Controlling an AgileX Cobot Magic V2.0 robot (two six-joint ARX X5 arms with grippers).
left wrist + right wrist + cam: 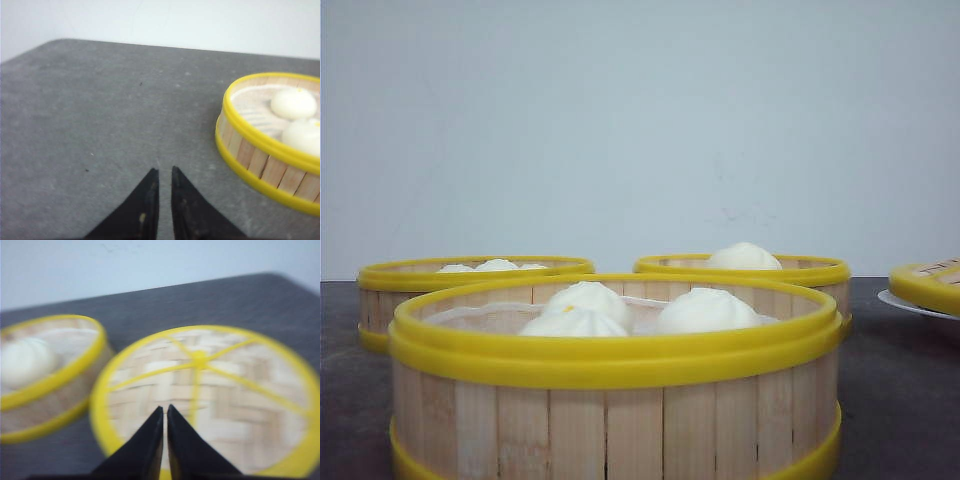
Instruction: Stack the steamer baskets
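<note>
Three steamer baskets with pale slat walls and yellow rims stand on the dark table. The nearest (610, 420) fills the front view and holds three white buns (705, 310). Behind it stand one at the back left (420, 275) and one at the back right (810, 270). Neither gripper shows in the front view. My left gripper (164, 171) hangs shut and empty above bare table, with a basket (260, 160) holding buns off to one side. My right gripper (165, 409) is shut and empty above the flat lid (240, 390), beside a basket (50, 390) with one bun.
The yellow-rimmed woven lid (930, 282) lies on a white plate (910, 303) at the right edge of the front view. A pale wall runs behind the table. The table's rounded far corner (55, 44) shows in the left wrist view.
</note>
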